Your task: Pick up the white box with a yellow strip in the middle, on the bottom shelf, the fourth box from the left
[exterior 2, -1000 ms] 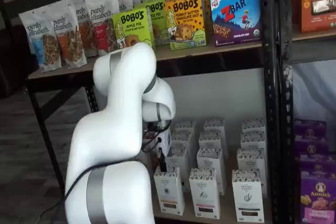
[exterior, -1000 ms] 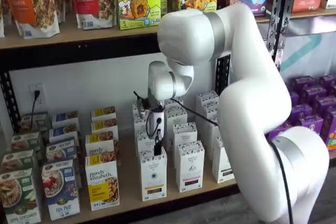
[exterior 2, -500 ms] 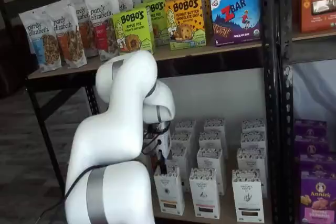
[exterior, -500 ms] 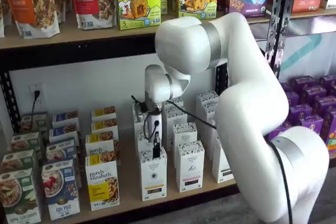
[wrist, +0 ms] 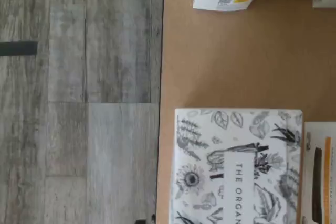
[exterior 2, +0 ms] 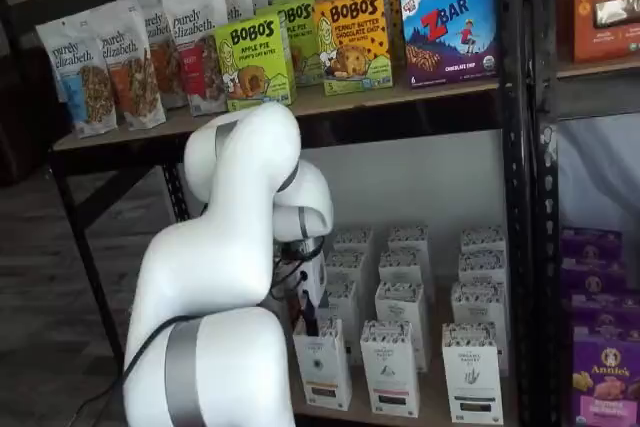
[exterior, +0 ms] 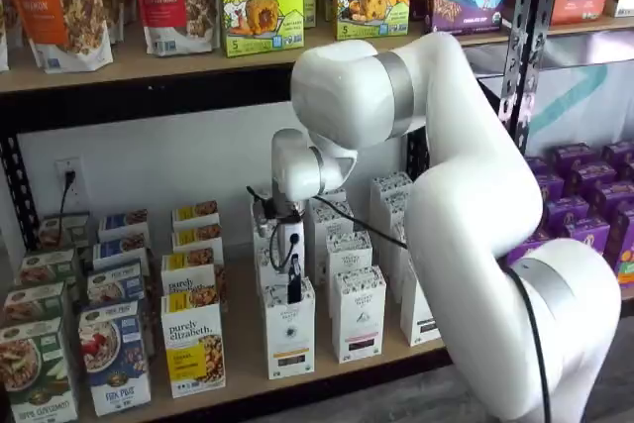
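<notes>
The white box [exterior: 289,329] with a leaf-printed top stands at the front of the bottom shelf, right of a purely elizabeth box [exterior: 194,344]. A faint yellowish strip crosses its front. It also shows in the other shelf view [exterior 2: 323,362]. The wrist view looks straight down on its printed top [wrist: 236,166] at the shelf's front edge. My gripper [exterior: 294,289] hangs just above the box top, its black fingers pointing down, and shows in both shelf views [exterior 2: 310,322]. The fingers read as one dark piece with no plain gap. Nothing is held.
More white boxes stand behind and to the right [exterior: 357,312]. Cereal boxes [exterior: 115,356] fill the shelf's left part. The brown shelf board [wrist: 226,56] ends at grey floor planks [wrist: 79,103]. A black upright [exterior: 522,27] and purple boxes [exterior: 584,195] are at the right.
The arm's upper joints have dipped slightly lower. The gripper has shifted a little lower, closer to the white box's top.
</notes>
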Robot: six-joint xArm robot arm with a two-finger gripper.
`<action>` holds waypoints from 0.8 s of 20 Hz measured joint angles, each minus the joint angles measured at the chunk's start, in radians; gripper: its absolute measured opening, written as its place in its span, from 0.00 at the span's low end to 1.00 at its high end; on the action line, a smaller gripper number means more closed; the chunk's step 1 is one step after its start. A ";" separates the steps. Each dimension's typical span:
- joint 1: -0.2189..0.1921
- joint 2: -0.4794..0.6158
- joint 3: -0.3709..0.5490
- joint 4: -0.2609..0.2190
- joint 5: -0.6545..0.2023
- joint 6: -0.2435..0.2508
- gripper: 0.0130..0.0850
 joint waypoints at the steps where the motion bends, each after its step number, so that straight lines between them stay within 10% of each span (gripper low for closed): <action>1: -0.001 0.002 0.001 -0.005 -0.006 0.003 1.00; 16: -0.005 0.062 -0.044 -0.035 -0.021 0.023 1.00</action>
